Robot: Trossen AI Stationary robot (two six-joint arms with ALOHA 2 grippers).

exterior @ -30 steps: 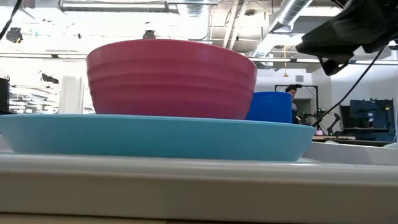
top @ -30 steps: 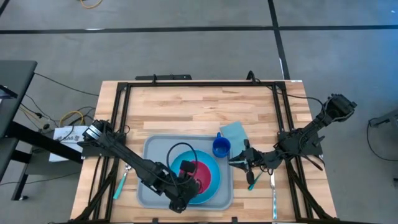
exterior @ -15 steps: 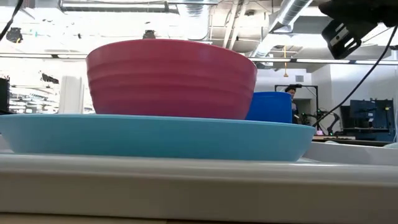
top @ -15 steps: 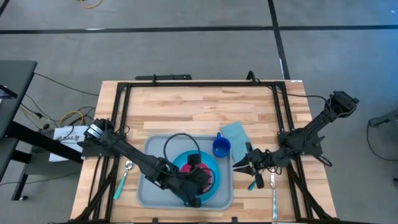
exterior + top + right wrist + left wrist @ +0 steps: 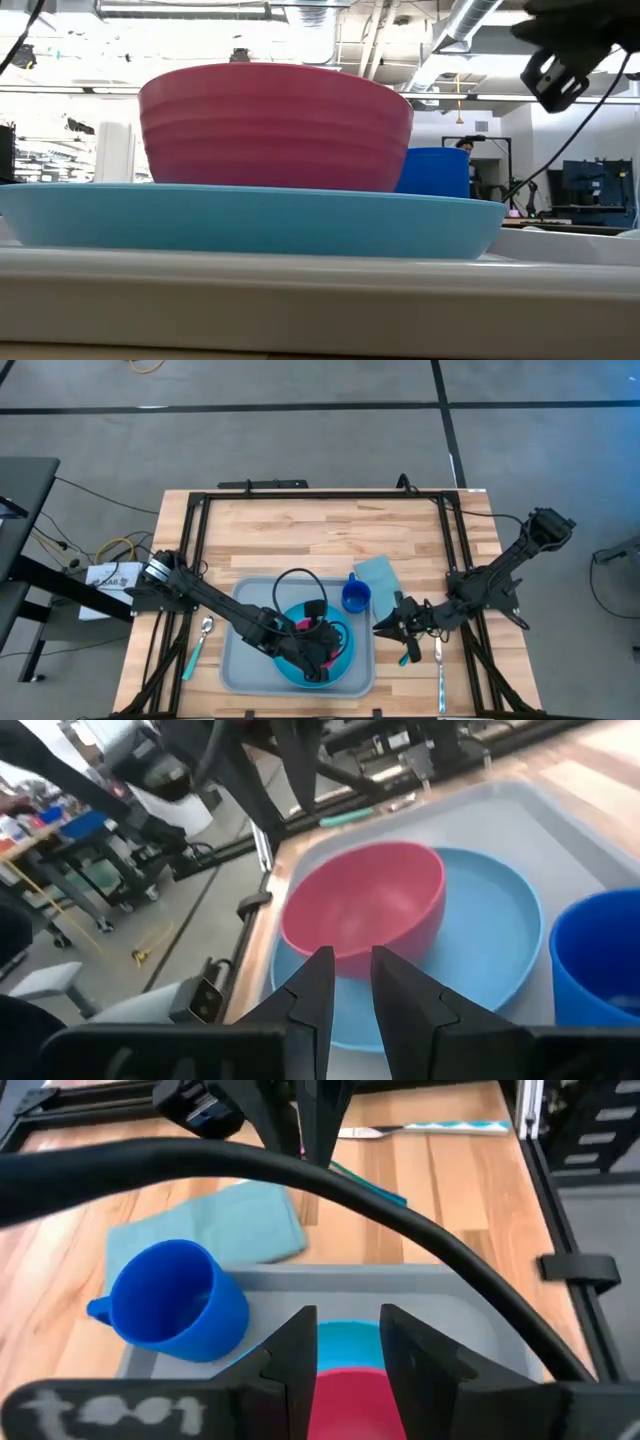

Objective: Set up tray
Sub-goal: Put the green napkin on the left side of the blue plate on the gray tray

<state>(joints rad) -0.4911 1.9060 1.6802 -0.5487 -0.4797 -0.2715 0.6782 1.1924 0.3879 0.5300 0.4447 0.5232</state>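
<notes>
From above, the grey-blue tray (image 5: pixel 240 660) lies on the wooden tabletop (image 5: pixel 300 535) near its front edge. On it sits a round blue plate (image 5: pixel 345 650), largely covered by the left gripper (image 5: pixel 322 645), which hangs over the red bowl (image 5: pixel 300 626). A blue mug (image 5: pixel 355 596) stands at the tray's right rear corner, touching a light-teal napkin (image 5: pixel 378 573). The right gripper (image 5: pixel 385 624) hovers just off the tray's right edge; a spoon (image 5: pixel 203 632) lies left of the tray.

At table height, the red bowl (image 5: pixel 275 125) rests in the plate (image 5: pixel 250 220), mug (image 5: pixel 435 172) behind.

The left wrist view shows its fingers (image 5: pixel 300 1355) slightly apart, empty, above bowl and plate.

The right wrist view shows fingers (image 5: pixel 318 985) narrowly apart, holding nothing, facing the bowl (image 5: pixel 365 905). Large lettering is visible on the gripper in the left wrist view.
</notes>
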